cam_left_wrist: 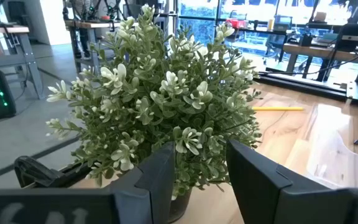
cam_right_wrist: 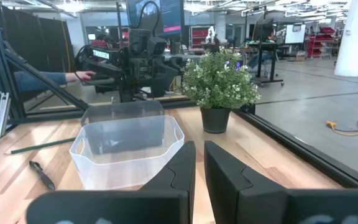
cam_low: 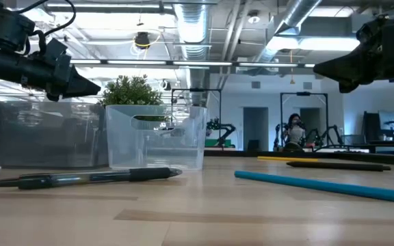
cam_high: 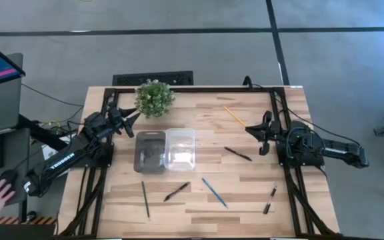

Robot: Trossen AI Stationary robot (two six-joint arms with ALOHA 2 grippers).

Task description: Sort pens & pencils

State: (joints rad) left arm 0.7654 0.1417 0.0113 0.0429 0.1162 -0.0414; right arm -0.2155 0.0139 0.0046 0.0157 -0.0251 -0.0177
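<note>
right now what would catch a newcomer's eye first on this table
Probably the leafy potted plant at the table's far edge, with the left gripper hanging right beside it, nothing held. Next, the two bins side by side mid-table, a grey bin and a clear bin. Pens and pencils lie scattered loose around them, like the blue pencil near the front.

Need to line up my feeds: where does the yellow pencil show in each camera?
High view: the yellow pencil lies diagonally near the table's far edge, toward the right arm.
Low view: thin yellow line far back, right of centre.
Left wrist view: short yellow bar just right of the foliage.
Right wrist view: not in it.
Shared landmark: the potted plant.
</note>
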